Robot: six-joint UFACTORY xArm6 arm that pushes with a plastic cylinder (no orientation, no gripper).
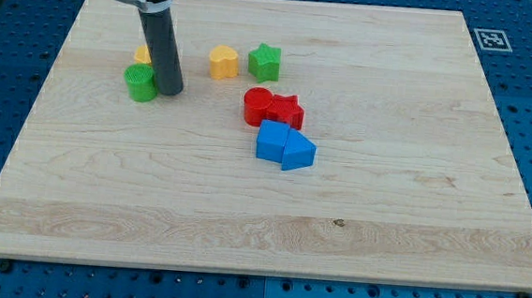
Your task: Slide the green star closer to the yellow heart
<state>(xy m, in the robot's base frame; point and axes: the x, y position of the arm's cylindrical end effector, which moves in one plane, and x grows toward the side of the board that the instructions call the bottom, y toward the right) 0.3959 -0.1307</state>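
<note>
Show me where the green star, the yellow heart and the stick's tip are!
green star [264, 62]: camera view, middle of its top face.
yellow heart [223, 61]: camera view, middle of its top face.
my tip [169, 92]: camera view, very bottom end of the dark rod, beside another green block [141, 82].

The green star [264, 62] sits flat on the wooden board near the view's top, left of centre, its points and upper face plainly visible from where I watch. Just beside it on the view's left lies the yellow heart [223, 61], the two nearly touching, a narrow gap between.
</note>
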